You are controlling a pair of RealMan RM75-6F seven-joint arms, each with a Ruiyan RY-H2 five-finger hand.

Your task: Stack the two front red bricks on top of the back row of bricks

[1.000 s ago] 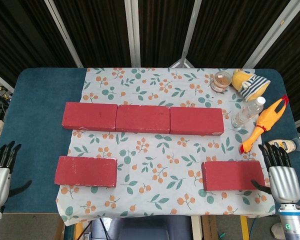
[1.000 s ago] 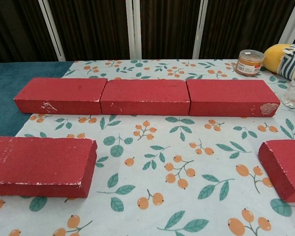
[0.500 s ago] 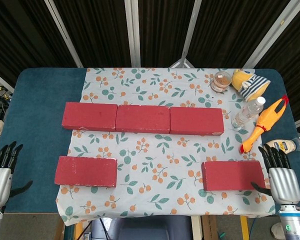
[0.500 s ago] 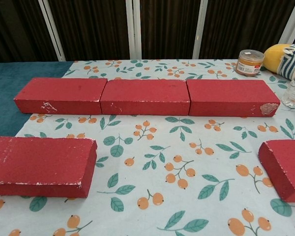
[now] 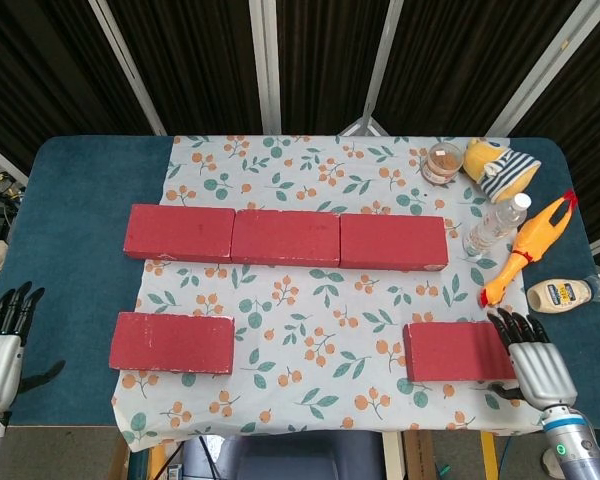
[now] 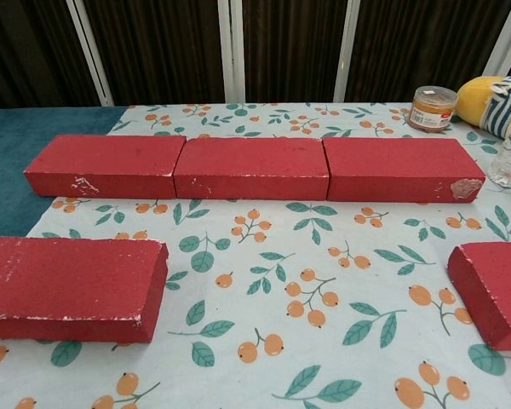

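Evidently, the work stood at its first step: neither front brick had been lifted. The back row (image 5: pixel 285 238), three red bricks set end to end, lay across the middle of the flowered cloth (image 5: pixel 320 175) with nothing on top of it. The left front brick (image 5: pixel 171 342) lay flat near the cloth's front left corner, untouched. The right front brick (image 5: pixel 460 352) lay flat near the front right corner, and the right hand (image 5: pixel 528 357) was at its right end, fingers spread and reaching over that end, the thumb low beside the front edge; whether any finger actually touched the brick could not be told. The left hand (image 5: pixel 2 350) hovered over the blue tabletop (image 5: pixel 65 220) near its front left edge, fingers spread, holding nothing, well apart from its brick. In my judgement the next move called for the right hand to close firmly across the brick's end, lift it level, and carry it back onto the row; a loose hold risked tilting it.
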